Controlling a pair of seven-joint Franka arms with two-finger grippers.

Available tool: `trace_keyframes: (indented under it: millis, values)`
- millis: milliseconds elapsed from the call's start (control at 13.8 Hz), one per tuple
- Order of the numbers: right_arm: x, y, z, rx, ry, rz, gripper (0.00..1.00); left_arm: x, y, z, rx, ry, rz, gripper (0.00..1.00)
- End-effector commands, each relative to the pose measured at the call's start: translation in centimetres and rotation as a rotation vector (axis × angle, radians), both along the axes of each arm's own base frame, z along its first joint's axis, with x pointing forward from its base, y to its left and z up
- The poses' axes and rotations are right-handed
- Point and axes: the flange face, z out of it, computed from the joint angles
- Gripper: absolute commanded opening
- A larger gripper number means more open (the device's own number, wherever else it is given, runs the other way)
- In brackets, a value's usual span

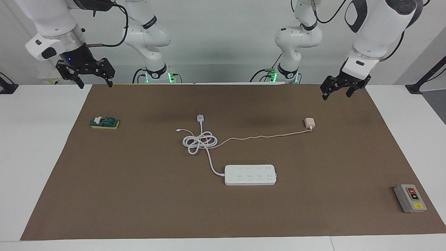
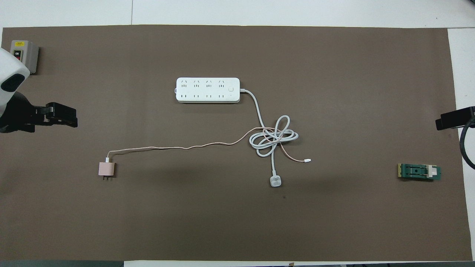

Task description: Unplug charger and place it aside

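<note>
The pale pink charger [image 1: 309, 122] lies on the brown mat [image 1: 139, 195], out of any socket, nearer to the robots than the white power strip [image 1: 250, 174] and toward the left arm's end. In the overhead view the charger [image 2: 107, 169] shows its bare prongs. Its thin pink cable [image 1: 258, 137] runs into the coiled white cord [image 1: 200, 141]. The strip's sockets [image 2: 207, 90] all look empty. My left gripper [image 1: 343, 91] hangs open and empty above the mat's edge, apart from the charger. My right gripper [image 1: 87, 75] waits open at the right arm's end.
The power strip's small white plug [image 1: 200, 118] lies loose beside the coil. A green block on a yellow base [image 1: 104, 122] sits toward the right arm's end. A grey switch box [image 1: 410, 198] sits at the mat's corner farthest from the robots, at the left arm's end.
</note>
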Motion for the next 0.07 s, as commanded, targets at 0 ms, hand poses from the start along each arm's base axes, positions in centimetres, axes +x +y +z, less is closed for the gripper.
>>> trace_keyframes:
  millis: [0]
  values:
    - [-0.39,0.04,0.07,-0.019,-0.013,-0.017,1.00,-0.64,0.21,-0.22,0.002,0.015,0.015,1.00]
